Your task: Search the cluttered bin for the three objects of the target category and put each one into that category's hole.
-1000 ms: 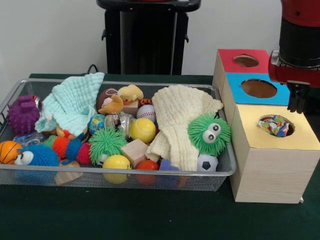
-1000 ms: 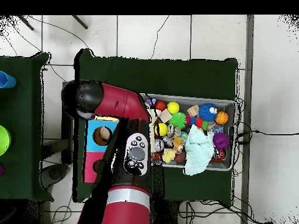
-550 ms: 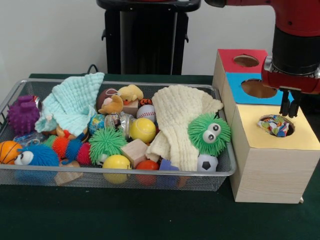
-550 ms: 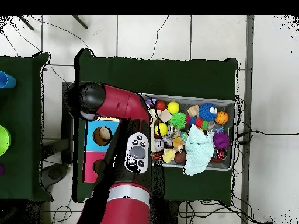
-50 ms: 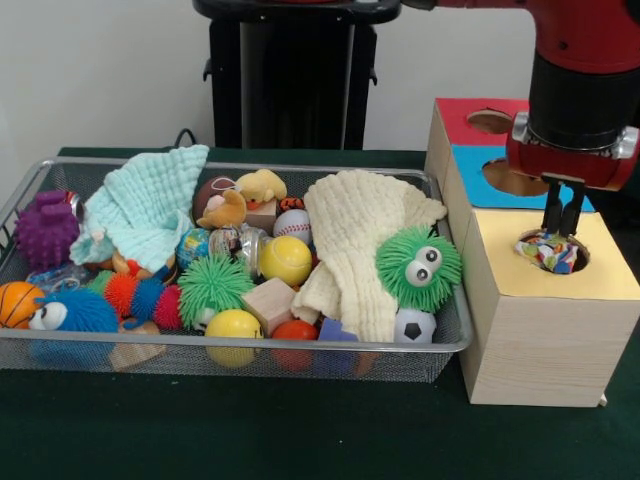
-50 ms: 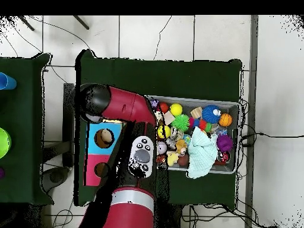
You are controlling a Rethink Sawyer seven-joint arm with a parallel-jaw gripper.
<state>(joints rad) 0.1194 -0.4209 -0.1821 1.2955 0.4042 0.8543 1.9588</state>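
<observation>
Wire bin on the green table is packed — mint cloth at its far-left corner, cream cloth draped along the right side, with the green googly-eyed fuzzy ball sitting on it and a mini soccer ball at the near-right corner. Yellow ball, baseball, wooden block and green spiky ball crowd the middle; purple spiky ball and mini basketball are at the left edge. Sorting box stands just beside the bin's right edge. Gripper hangs over the box's yellow section, fingers close together and empty — tips just above the colourful patterned cloth, which sits in the yellow hole, not gripped. Overhead, the arm covers that end of the box.
</observation>
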